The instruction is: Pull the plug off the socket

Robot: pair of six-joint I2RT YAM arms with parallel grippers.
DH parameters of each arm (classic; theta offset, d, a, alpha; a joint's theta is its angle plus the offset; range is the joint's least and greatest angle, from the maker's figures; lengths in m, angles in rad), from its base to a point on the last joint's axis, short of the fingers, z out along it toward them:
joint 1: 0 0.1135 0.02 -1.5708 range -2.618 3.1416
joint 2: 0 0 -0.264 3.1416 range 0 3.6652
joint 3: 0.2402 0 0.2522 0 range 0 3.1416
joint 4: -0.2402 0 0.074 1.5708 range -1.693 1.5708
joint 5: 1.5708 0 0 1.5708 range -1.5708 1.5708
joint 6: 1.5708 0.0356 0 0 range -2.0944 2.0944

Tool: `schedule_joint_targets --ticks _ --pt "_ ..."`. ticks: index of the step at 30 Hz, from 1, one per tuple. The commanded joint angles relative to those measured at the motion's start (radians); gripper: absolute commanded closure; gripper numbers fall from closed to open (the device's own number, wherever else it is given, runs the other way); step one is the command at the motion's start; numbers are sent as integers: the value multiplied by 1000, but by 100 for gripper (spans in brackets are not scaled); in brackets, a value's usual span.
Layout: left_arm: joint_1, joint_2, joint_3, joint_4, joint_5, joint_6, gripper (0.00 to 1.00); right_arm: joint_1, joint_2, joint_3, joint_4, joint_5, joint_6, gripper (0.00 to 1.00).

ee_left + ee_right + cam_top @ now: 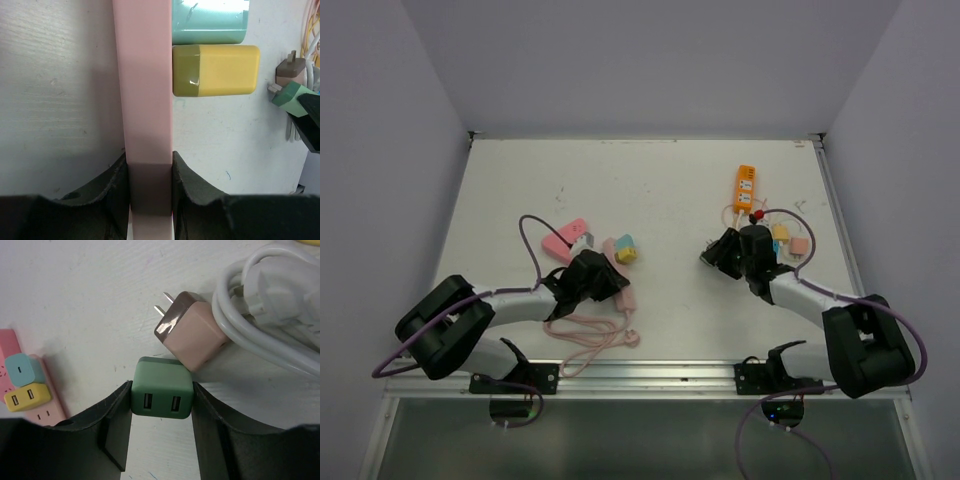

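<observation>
The pink socket strip lies left of the table's middle, and my left gripper is shut on its near end. A yellow plug and a light blue plug sit in its side; from above they show as a pair. My right gripper is opening around a green two-port plug, well apart from the strip. In the top view that gripper is right of centre. The green plug's prongs are bare.
A loose pink plug with bare prongs lies just beyond the green one, beside a coiled white cable. An orange socket strip lies at the back right. A second pink strip and a pink cord lie near the left arm.
</observation>
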Motion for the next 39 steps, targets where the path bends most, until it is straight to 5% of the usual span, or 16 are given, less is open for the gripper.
schedule_joint_targets --ticks 1,4,10,17,24,31,39 --pt "-6 50 -23 -121 -27 98 100 -19 -10 1 -58 73 -14 45" --pt "-9 54 -18 -115 -21 104 100 -23 -45 20 -116 108 -32 27" --pt "-17 67 -11 -101 -7 116 100 -23 -116 67 -233 172 -82 11" --pt "-23 85 3 -92 3 128 100 -20 -192 81 -240 110 -93 9" --pt "-34 97 14 -80 17 139 100 45 -189 78 -52 -85 -43 8" --pt "-40 100 17 -80 25 142 100 216 24 158 144 -131 46 8" --pt "-43 108 17 -67 42 150 100 262 280 262 299 -264 68 9"
